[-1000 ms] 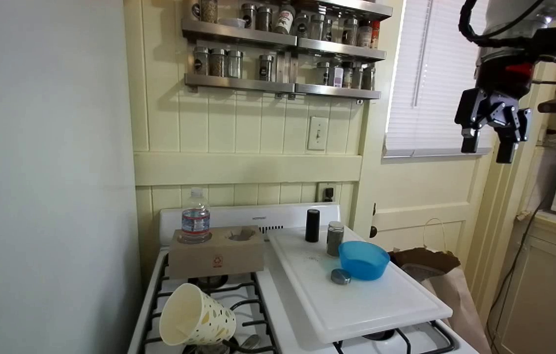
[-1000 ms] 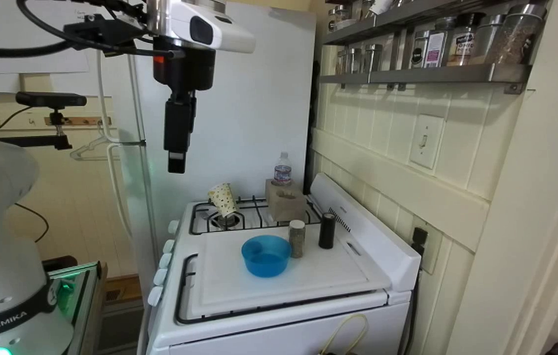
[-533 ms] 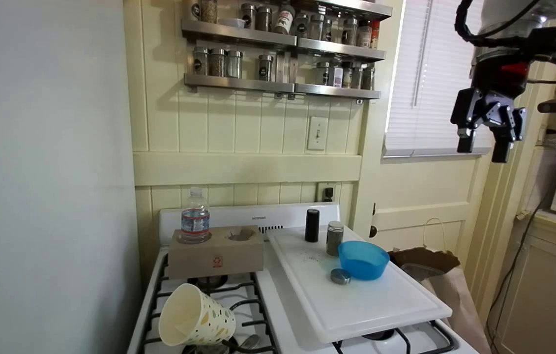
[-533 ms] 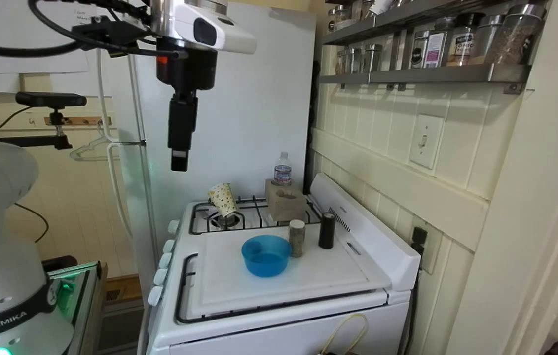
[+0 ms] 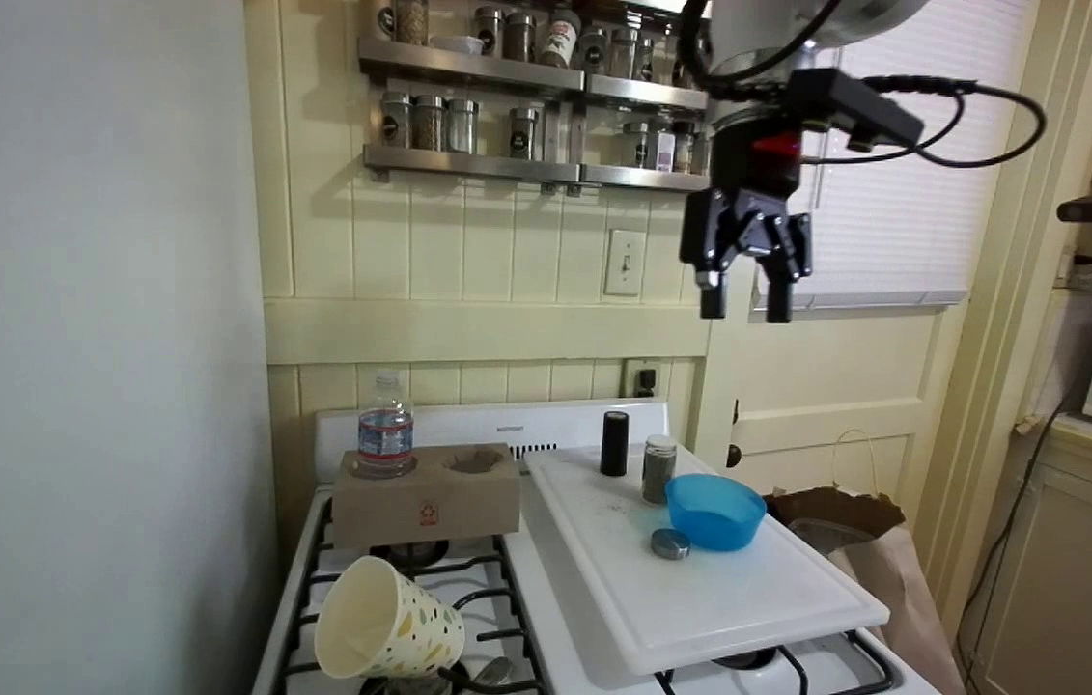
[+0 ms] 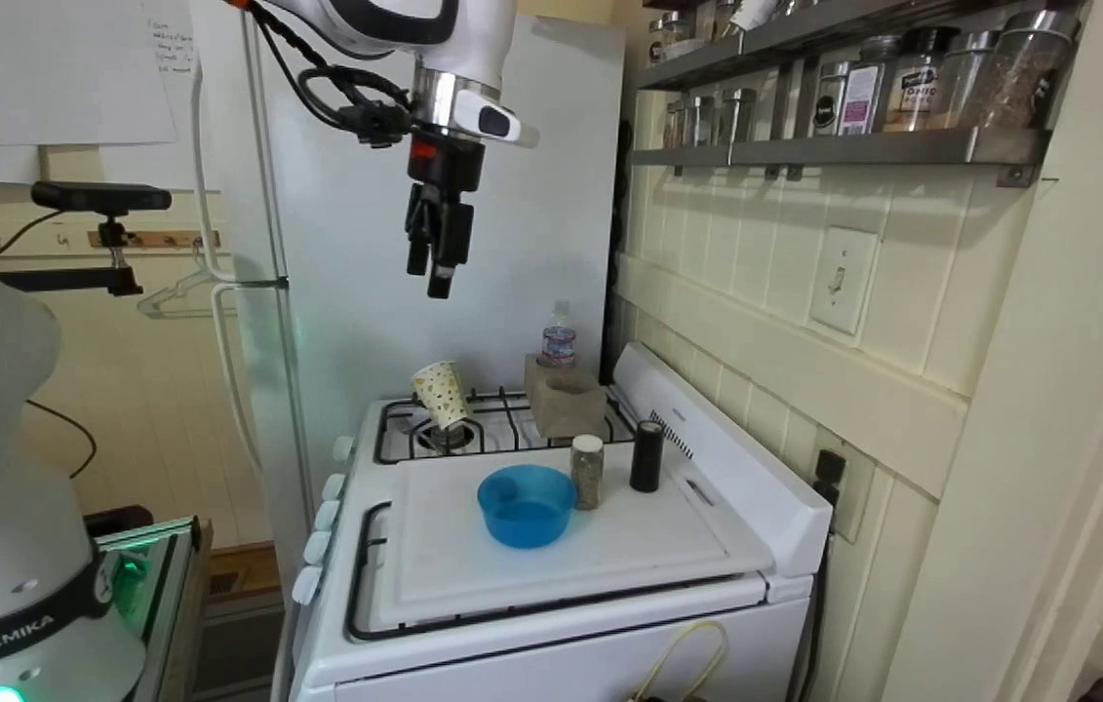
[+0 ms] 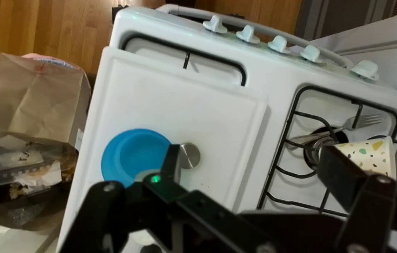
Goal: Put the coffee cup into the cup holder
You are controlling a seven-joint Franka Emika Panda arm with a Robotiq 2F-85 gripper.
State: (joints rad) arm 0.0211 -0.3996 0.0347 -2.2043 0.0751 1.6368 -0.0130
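Observation:
The coffee cup, cream-white with coloured specks, lies tilted on the stove grate with its wide mouth open to the side. It also shows in an exterior view and at the right of the wrist view. The cup holder, a brown cardboard carrier, stands at the back of that grate, also in an exterior view. A water bottle stands in one hole; the other hole is empty. The wrist view does not show the holder. My gripper is open and empty, high above the stove, fingers down, also in the wrist view.
A white board covers the other burners. On it are a blue bowl, a spice jar, a black cylinder and a metal lid. A fork lies by the cup. Spice shelves hang on the wall.
The arm has swung over the stove, toward the cup and holder side. The gripper stays open and high. The cup and holder have not moved.

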